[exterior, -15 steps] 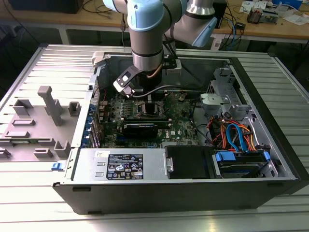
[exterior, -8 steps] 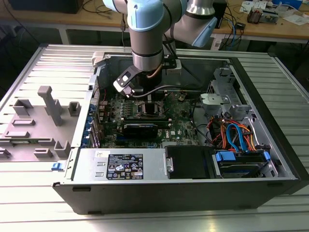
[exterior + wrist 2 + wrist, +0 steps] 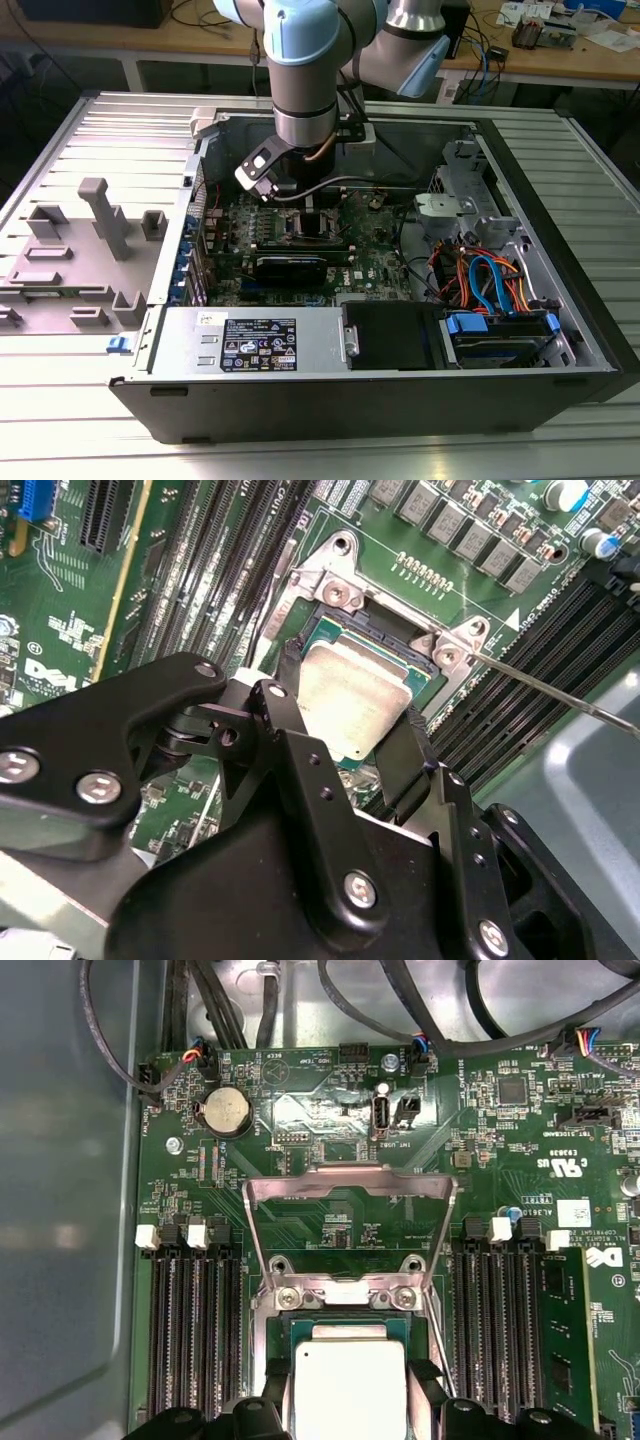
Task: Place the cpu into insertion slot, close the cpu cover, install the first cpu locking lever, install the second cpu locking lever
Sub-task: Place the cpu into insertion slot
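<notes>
The black hand (image 3: 352,700) is clamped on two edges of the dull silver square cpu (image 3: 345,680), at the dark insertion slot (image 3: 335,592); whether it is seated is unclear. The thin metal cpu cover (image 3: 350,1182) stands raised.

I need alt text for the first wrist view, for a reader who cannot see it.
A black robot hand grips a silver-grey square chip at the silver-rimmed square socket of a green motherboard. The thin silver metal cover frame stands raised open, and long black memory slots flank the socket.

Near edge of cpu (image 3: 352,685) — hid. behind pincer (image 3: 352,712).
</notes>
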`<state>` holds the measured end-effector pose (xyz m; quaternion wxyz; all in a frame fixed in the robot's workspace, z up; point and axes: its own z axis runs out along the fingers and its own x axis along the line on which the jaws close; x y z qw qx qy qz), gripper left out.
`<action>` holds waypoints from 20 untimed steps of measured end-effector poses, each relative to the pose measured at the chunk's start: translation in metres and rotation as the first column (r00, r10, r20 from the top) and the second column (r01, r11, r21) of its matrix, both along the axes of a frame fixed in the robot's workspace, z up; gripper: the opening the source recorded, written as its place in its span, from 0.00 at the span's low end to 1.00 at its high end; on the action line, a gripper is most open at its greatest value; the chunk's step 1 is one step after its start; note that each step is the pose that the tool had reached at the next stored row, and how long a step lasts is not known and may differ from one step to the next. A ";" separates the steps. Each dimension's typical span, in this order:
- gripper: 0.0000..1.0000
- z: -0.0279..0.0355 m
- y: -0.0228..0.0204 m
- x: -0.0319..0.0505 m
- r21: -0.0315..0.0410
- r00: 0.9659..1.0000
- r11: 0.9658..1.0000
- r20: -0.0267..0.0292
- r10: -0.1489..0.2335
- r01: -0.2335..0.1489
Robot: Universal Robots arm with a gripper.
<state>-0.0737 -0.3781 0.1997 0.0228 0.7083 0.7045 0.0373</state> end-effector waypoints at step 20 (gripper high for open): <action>0.54 -0.0013 0.0036 -0.0002 -0.022 1.000 1.000 -0.001 -0.003 0.003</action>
